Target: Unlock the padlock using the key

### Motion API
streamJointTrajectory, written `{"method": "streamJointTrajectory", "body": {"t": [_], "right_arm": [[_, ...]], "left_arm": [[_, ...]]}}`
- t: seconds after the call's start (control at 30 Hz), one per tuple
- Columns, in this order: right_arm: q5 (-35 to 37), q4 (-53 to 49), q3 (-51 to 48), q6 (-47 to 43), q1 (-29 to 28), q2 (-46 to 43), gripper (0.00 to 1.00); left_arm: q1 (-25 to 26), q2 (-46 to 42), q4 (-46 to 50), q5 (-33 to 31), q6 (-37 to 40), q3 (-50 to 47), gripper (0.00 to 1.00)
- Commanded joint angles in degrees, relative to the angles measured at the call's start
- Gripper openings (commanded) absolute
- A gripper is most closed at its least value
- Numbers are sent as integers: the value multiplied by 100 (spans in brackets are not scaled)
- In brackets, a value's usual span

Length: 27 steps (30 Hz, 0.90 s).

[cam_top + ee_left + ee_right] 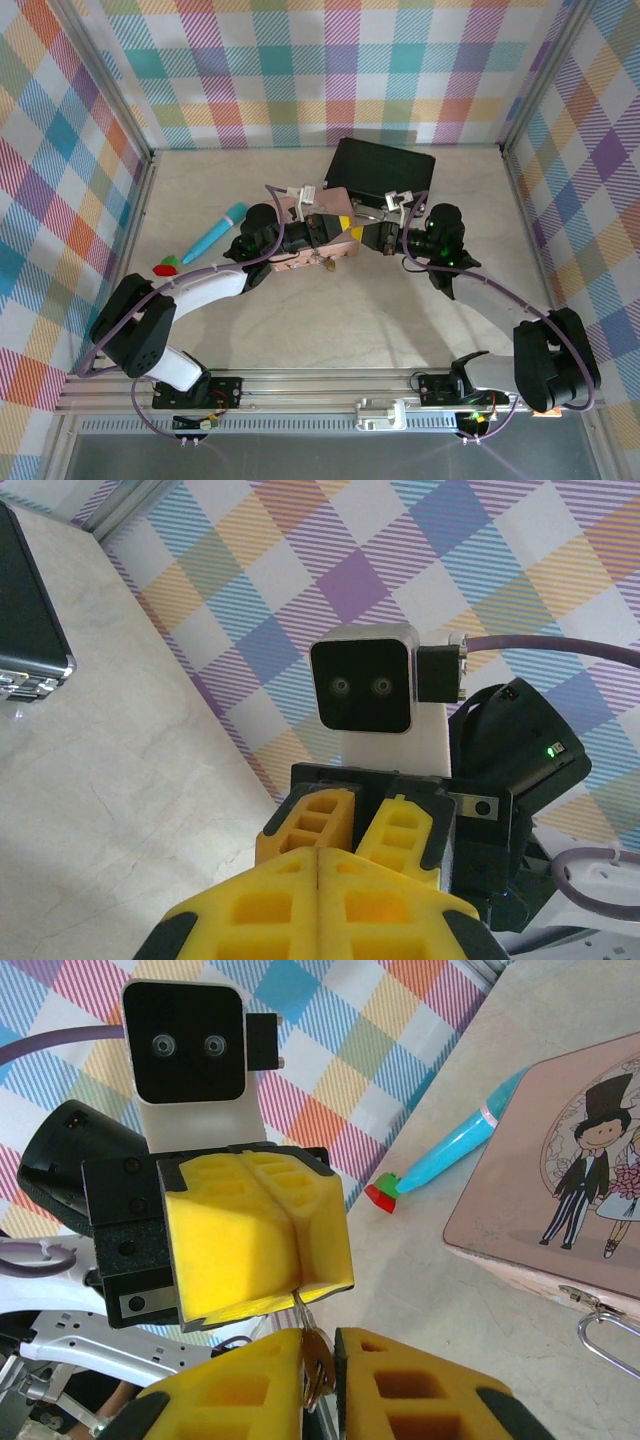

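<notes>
From the top camera I see both arms reaching in from their bases at the near edge and meeting nose to nose over the middle of the table [400,330]. The left gripper [345,228] and right gripper [366,236] come tip to tip there, above the near right part of a pink tin [300,262].

On the right wrist camera, the right gripper's yellow fingers [400,1380] are closing on the key [318,1368]. Its brass-coloured part sits in the narrow slot between them. Straight ahead, the left gripper has its pads pressed together along one seam. The key [299,1305] pokes out of that seam as a thin grey sliver, its free end down between the right gripper's fingers.

On the left wrist camera my own fingers [260,910] meet flat with no gap I can see, and the right gripper faces them just beyond. I cannot pick out the key or the padlock there.

To the right on the right wrist camera, the tin's lid carries a cartoon wedding couple. A silver wire loop [605,1335] hangs at its front latch.

Past the tin, a blue pen [455,1145] lies on the table with a red-and-green piece [382,1192] at its end. Farther back, a black case [383,168] sits near the rear plaid wall [300,70].
</notes>
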<state>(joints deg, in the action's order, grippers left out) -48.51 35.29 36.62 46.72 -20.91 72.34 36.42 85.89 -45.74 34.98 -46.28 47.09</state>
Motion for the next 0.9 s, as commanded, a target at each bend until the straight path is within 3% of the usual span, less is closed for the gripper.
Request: {"method": "streamJointTrajectory", "body": {"t": [0.0,0.2,0.33,0.37,0.43,0.53,0.67,0.87], "right_arm": [[-88,253,-60,-1,-1,31,13],[-84,286,-85,-22,-1,36,0],[-12,211,-101,-103,-1,20,0],[3,200,-119,-135,-6,22,0],[98,128,-135,-188,-1,10,0],[297,-346,-137,-313,8,-17,0],[788,-1032,-123,-524,8,-25,0],[2003,-2465,-145,-982,5,-269,0]], "left_arm": [[-4,20,-410,211,-65,53,0],[-4,60,-471,246,-111,50,0],[-24,32,-489,146,-146,15,2],[-41,6,-497,76,-187,-6,12],[-118,-64,-550,-71,-274,-89,46],[-268,-286,-431,-430,-318,-290,67],[-325,-787,788,-1350,-13,-585,68],[0,-1788,2226,-3405,-194,-1540,67]]}}
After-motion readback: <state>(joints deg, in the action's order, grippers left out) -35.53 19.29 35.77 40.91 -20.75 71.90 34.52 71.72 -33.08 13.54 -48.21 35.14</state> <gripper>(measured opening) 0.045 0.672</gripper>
